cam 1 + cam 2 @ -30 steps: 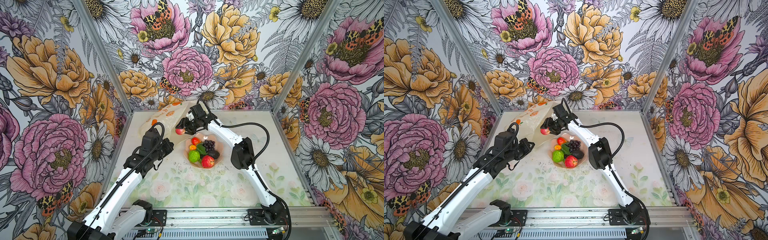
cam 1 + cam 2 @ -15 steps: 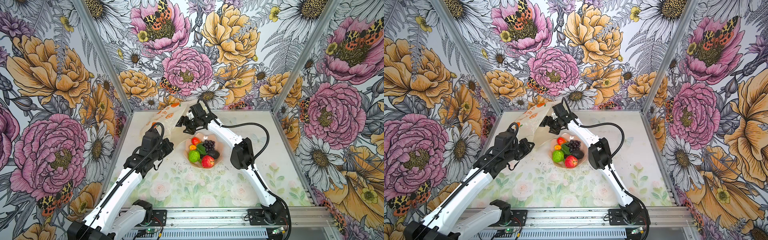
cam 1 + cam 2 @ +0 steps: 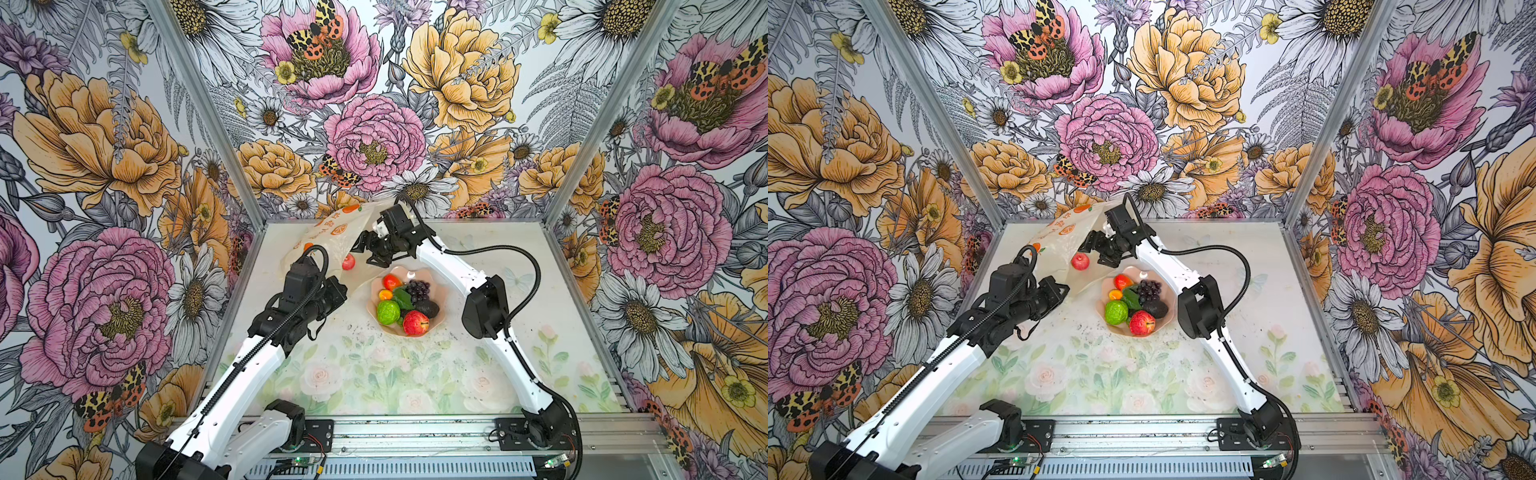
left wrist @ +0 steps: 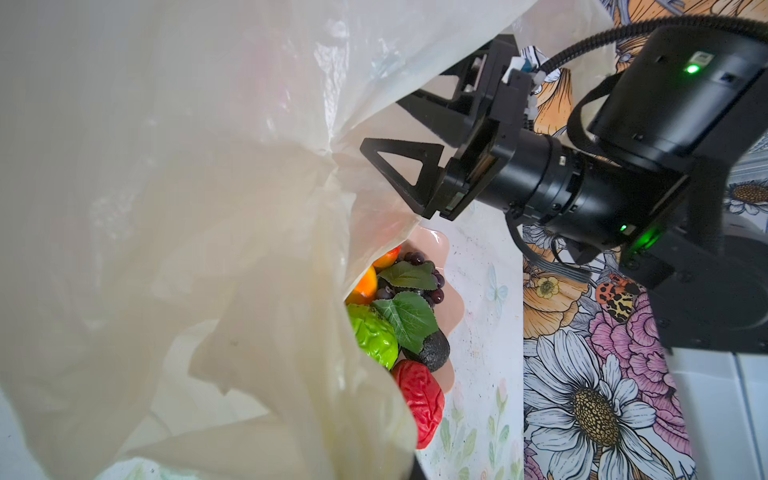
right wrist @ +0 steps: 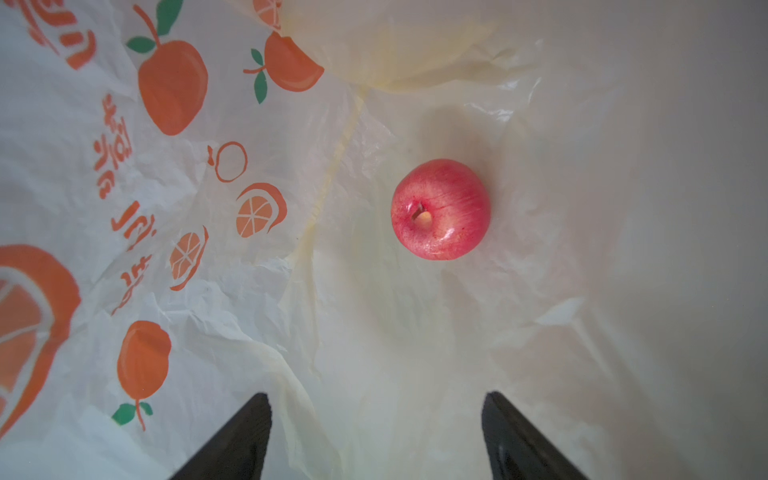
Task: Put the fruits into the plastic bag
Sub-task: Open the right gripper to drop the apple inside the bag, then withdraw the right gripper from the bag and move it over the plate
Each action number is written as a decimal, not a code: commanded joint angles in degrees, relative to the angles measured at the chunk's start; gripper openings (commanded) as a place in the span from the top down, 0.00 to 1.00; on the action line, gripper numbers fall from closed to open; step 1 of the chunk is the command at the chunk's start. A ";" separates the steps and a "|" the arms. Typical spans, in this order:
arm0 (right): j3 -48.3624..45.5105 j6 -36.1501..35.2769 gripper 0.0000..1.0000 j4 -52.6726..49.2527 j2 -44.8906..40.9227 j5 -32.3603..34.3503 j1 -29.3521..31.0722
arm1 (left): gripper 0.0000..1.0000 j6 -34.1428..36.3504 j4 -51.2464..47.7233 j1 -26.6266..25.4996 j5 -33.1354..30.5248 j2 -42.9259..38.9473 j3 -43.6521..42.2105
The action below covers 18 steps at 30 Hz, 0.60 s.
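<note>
The plastic bag [image 3: 328, 243] [image 3: 1059, 241] lies at the back left with its mouth held up. My left gripper [image 3: 338, 291] is shut on the bag's near edge, and the film [image 4: 166, 208] hides its jaws in the left wrist view. One red apple [image 3: 348, 262] [image 3: 1080, 262] [image 5: 440, 209] rests loose inside the bag. My right gripper [image 3: 365, 253] [image 5: 376, 395] hangs open at the bag's mouth, just short of that apple and holding nothing. The other fruits sit in the pink bowl [image 3: 415, 273]: lime-green fruit [image 3: 388, 311], red apple [image 3: 415, 323], grapes [image 3: 417, 289], avocado [image 3: 428, 308].
The bowl stands mid-table, right beside the bag's mouth and under the right arm's forearm. Flowered walls close in the table on three sides. An aluminium rail [image 3: 415, 432] with both arm bases runs along the front edge.
The right gripper opened and let go of the red apple, which now lies inside the bag. The left gripper has held the bag's edge without moving.
</note>
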 commanded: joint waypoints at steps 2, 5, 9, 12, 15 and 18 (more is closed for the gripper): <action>-4.13 -3.42 0.18 0.46 -8.94 0.34 -0.44 | 1.00 -0.78 1.91 -0.32 -1.31 0.25 -1.03; -8.31 -5.00 0.18 0.40 -12.75 0.89 -0.61 | 1.00 -0.66 2.23 -0.30 -1.17 0.40 -1.13; -12.50 -6.74 0.19 -0.27 -17.11 1.47 -0.92 | 1.00 -0.42 2.66 -0.27 -0.73 0.89 -1.12; -14.52 -8.32 0.19 -1.71 -19.68 2.16 -1.05 | 1.00 -0.24 2.84 -0.14 -0.68 1.15 -1.01; -16.12 -10.33 0.19 -3.53 -22.13 3.33 -1.05 | 1.00 -0.14 3.01 -0.06 -0.43 1.21 -0.95; -17.93 -12.07 0.19 -5.27 -24.61 3.99 -1.14 | 1.00 0.01 3.22 0.03 -0.21 1.33 -1.14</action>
